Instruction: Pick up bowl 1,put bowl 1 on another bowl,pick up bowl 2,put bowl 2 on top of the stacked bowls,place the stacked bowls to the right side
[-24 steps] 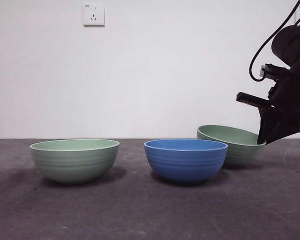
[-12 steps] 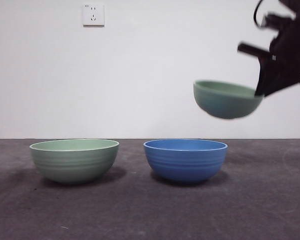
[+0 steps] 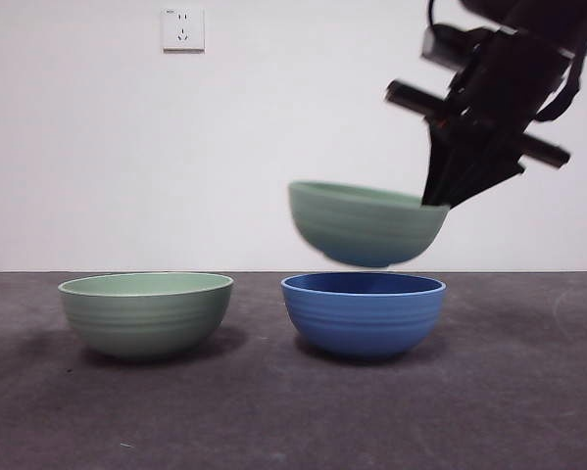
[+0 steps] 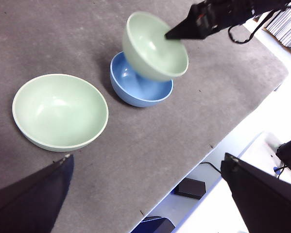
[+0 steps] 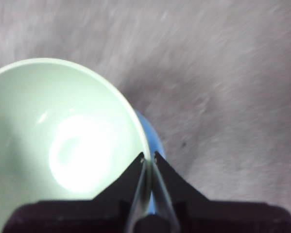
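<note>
Right gripper (image 3: 440, 196): we see the jaws pinched onto the rim of bowl 1 (image 3: 366, 223), one jaw inside the wall and one outside; the right wrist view shows the same thin rim grip (image 5: 148, 160).
Left gripper (image 4: 145, 194): we see it spread wide with nothing between the jaws, waiting high above the table (image 4: 184, 121), well clear of the work.
Bowl 2 (image 3: 145, 311): pale green, upright on the table, furthest left, well apart from the blue one.
Bowl 1: in the air, tilted with its free side slightly higher, directly above another bowl (image 3: 363, 311) and not touching it; a clear gap shows in the front view.
Another bowl: blue, ribbed, upright on the table, mid-frame.
Risk 1: we judge the single-edge pinch weak; the hanging weight could rotate the bowl in the jaws or let it slip out.
Risk 2: tilt means the low side would meet the blue rim first, so it could seat crooked or shove the blue bowl sideways.
Risk 3: letting go from this height could make it bounce instead of nesting.
Change since 0.5 s ago: bowl 1 was higher and off to the right of the blue bowl; now it sits lower and over it. Both table bowls unchanged.
</note>
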You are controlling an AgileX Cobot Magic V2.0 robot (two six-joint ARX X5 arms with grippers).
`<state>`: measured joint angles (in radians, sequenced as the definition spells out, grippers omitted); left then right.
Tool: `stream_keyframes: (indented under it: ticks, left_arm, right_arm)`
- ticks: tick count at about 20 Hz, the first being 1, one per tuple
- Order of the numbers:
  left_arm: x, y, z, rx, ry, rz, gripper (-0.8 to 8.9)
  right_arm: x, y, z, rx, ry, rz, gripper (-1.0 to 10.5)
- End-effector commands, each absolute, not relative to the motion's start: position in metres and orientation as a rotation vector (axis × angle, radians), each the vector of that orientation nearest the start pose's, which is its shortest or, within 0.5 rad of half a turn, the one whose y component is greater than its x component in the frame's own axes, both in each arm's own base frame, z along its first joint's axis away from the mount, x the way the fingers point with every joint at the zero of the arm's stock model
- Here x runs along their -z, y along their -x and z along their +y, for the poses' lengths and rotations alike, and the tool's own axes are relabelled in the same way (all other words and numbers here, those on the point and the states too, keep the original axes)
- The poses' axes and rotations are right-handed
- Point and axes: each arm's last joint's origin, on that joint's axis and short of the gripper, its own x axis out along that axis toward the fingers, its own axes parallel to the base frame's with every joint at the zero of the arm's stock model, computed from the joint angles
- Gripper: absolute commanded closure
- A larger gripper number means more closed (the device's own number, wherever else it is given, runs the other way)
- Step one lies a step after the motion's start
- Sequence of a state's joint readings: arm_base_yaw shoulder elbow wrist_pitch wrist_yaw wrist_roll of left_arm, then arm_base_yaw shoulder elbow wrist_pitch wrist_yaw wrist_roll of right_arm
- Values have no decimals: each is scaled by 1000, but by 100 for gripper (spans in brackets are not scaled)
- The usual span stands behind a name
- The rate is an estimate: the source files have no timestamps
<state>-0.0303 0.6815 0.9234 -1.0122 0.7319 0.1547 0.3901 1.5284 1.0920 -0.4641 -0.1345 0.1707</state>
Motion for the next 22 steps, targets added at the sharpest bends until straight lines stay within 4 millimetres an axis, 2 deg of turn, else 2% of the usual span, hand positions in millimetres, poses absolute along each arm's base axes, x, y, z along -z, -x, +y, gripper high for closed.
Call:
stream_keyframes:
  ticks: [1, 4, 9, 10, 12, 16, 19, 22]
  left_arm:
    - [-324, -102, -23, 781, 130, 682, 238]
    - [-324, -102, -23, 781, 130, 682, 238]
    - [-324, -103, -23, 780, 130, 683, 238]
    - [-324, -104, -23, 780, 130, 684, 238]
    - [-324, -106, -23, 778, 132, 691, 238]
    - [-320, -116, -23, 770, 139, 721, 239]
    - [-317, -128, -25, 725, 112, 745, 239]
    - [-310, -150, -29, 676, 125, 788, 239]
  right_arm:
    - [-227, -296, 129, -385, -2, 980, 959]
    - [-213, -300, 133, -387, 13, 1023, 958]
    - [-210, -299, 135, -404, 32, 1042, 935]
    - [-209, -298, 135, -424, 26, 1056, 912]
    - [-209, -296, 136, -447, 15, 1076, 764]
    - [-209, -296, 136, -449, 19, 1074, 744]
    - [-223, -291, 133, -454, 15, 1032, 743]
    - [-256, -275, 126, -464, 3, 939, 744]
